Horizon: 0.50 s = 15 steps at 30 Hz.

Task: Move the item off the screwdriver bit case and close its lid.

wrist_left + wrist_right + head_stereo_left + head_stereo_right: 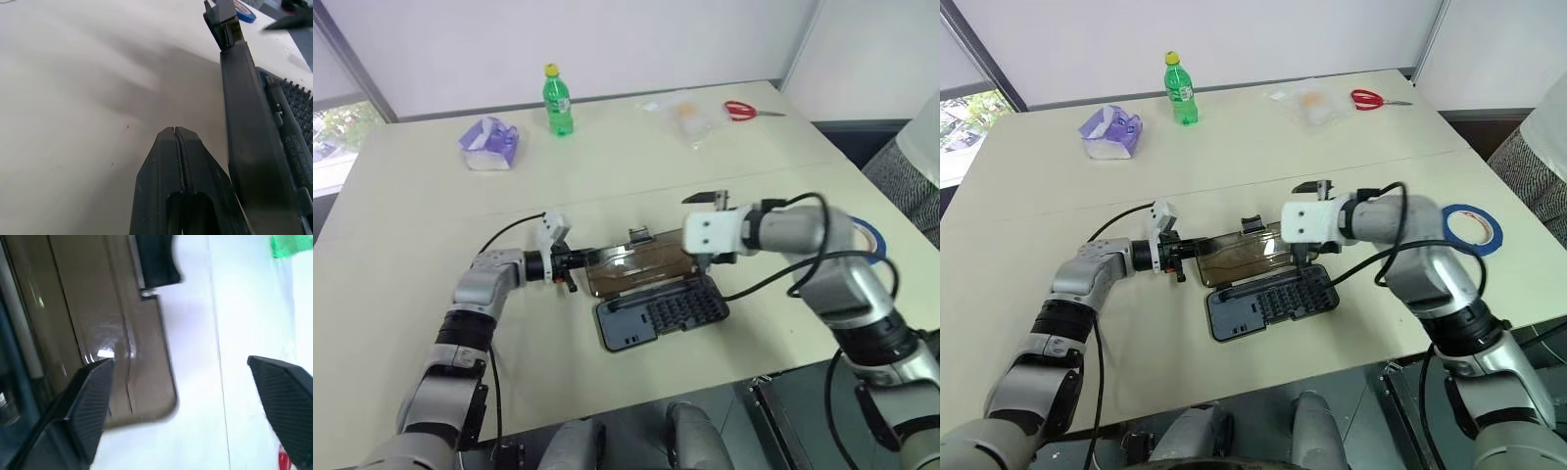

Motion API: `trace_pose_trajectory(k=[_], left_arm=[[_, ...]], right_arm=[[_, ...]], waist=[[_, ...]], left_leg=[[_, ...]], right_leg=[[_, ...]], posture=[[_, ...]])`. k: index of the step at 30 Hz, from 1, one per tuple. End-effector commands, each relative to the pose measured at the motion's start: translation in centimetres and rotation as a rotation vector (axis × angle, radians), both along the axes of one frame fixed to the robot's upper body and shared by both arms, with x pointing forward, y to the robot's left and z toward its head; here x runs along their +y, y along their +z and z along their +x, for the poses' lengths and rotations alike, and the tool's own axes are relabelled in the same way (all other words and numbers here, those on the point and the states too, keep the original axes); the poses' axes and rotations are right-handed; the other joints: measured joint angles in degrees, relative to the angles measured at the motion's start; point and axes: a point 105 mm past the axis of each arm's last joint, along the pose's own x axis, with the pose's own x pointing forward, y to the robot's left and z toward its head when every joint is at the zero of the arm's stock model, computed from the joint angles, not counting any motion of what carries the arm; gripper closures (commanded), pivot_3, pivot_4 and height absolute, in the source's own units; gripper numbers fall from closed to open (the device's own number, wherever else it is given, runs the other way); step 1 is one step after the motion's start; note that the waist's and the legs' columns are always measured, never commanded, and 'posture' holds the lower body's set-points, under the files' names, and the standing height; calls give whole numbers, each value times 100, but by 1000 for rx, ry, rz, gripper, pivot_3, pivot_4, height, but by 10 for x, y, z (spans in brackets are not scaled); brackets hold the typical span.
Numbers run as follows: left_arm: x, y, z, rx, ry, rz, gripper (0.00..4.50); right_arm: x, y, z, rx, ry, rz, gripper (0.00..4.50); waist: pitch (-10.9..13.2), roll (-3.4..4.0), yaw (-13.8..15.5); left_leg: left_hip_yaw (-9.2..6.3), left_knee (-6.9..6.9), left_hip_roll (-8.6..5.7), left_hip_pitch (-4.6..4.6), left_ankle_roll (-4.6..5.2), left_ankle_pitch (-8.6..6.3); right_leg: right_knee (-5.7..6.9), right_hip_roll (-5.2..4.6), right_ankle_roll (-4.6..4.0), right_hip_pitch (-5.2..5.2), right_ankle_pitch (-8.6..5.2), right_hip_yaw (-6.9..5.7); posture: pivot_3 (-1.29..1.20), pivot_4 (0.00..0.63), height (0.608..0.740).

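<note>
Blue ring-shaped roll of tape with white inner core (pixel 1474 227) lies flat on the cream tabletop (pixel 1234 147) at the robot's right, just behind the right forearm, well apart from the case and from both pincers. Flat rectangular dark grey plastic bit case (pixel 1271 302) sits open near the table's front edge, rows of small bits showing; its translucent smoky-brown lid (pixel 1242 257) is folded out flat on the far side of the tray, small dark latch tab (pixel 1252 225) at its far edge. Nothing rests on the tray or the lid

Right gripper (pixel 181 396) hangs over the right end of the lid, above it, black fingers spread wide with nothing between them; in the right wrist view one finger (pixel 93 401) overlaps the brown panel and the other is out over bare table. Left gripper (pixel 175 147) is low at the left end of the lid, pointing toward it, fingers pressed together and holding nothing; in the left wrist view the lid's edge runs just beside the tips, contact not clear

Far side of table: green plastic bottle with yellow cap (pixel 1181 90), purple and white tissue pack (pixel 1108 131), clear plastic bag (pixel 1307 103), red-handled scissors (pixel 1371 99)
</note>
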Motion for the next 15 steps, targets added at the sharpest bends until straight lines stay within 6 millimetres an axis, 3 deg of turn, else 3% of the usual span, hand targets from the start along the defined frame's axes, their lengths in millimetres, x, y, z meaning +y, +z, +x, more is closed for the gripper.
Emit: trace_pose_trajectory(k=[1,6,15], left_arm=[[-9,30,-2,-69,-66,-71,4500],[-18,45,-27,-48,-244,-90,4500],[-7,28,-74,65,-505,84,4500]], right_arm=[[-1,38,-12,-36,-25,141,277],[-17,41,-9,-50,-103,145,277],[-21,43,-10,-41,-124,194,277]], waist=[[0,0,0],[1,1,-2],[4,5,-13]], left_leg=[[-2,1,0,-1,0,0],[-2,2,1,-5,0,0],[0,0,2,-6,0,0]], right_leg=[[0,0,0,0,0,-1],[0,-1,0,-3,0,-1],[1,-1,0,-6,0,0]], posture=[[0,150,740],[0,150,740],[0,150,740]])
